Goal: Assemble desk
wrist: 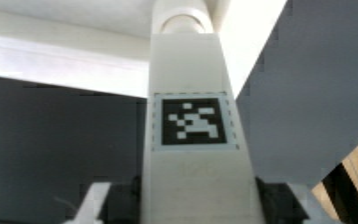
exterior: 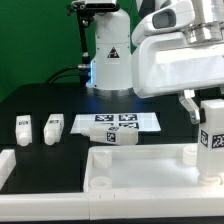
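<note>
The two-finger pincer (wrist: 179, 210) is clamped on a long white rectangular plastic leg block (wrist: 194, 70). One pale finger (wrist: 94, 205) presses on each side, and the jaws stand only partly apart (the block fills the gap). The block's black-and-white square tag (wrist: 195, 122) faces the wrist camera.

In the exterior view the leg block stands upright at the far right, over the right end of the wide flat white plastic tabletop slab (exterior: 135, 168). The slab lies at the front of the black table (exterior: 40, 100); whether block and slab touch I cannot tell. Bare black surface stretches to the exterior view's left of the slab, as far as a white piece (exterior: 6, 165) cut by the frame edge.

Near the slab's back edge a lying leg (exterior: 110, 136) rests just in front of the marker board (exterior: 118, 122). Two white legs (exterior: 23, 128) (exterior: 52, 127) lie flat at the exterior view's left, well apart from the pincer.
</note>
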`<action>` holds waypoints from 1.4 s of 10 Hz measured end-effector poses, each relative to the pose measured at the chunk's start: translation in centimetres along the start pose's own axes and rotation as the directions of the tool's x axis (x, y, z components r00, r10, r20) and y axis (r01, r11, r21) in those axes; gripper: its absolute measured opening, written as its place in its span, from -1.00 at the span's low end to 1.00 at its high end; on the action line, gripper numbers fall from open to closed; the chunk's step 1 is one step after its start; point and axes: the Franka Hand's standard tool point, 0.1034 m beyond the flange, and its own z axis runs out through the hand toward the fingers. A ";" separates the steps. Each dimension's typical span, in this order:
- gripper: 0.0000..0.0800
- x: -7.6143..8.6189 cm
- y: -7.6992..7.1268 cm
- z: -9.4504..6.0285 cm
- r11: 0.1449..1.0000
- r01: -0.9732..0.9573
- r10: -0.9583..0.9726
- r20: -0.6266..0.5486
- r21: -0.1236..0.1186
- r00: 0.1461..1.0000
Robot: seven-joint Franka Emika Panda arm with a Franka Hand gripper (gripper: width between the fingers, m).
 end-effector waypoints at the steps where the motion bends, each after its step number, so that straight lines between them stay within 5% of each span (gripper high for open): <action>1: -0.29 -0.1 0.0 0.2 1.000 -0.001 0.001 -0.002 0.000 1.000; 5: -0.29 0.4 0.0 0.4 1.000 -0.001 0.001 -0.048 -0.005 0.999; 7: -0.10 0.4 0.0 0.4 1.000 -0.001 0.001 -0.048 -0.005 0.999; 9: 0.50 0.4 0.0 0.4 1.000 -0.001 0.001 -0.045 -0.004 0.999; 11: 0.60 1.2 0.3 0.2 1.000 -0.005 0.005 -0.010 -0.001 1.000; 14: 0.62 1.8 1.6 0.0 0.999 -0.036 0.030 0.225 0.023 0.974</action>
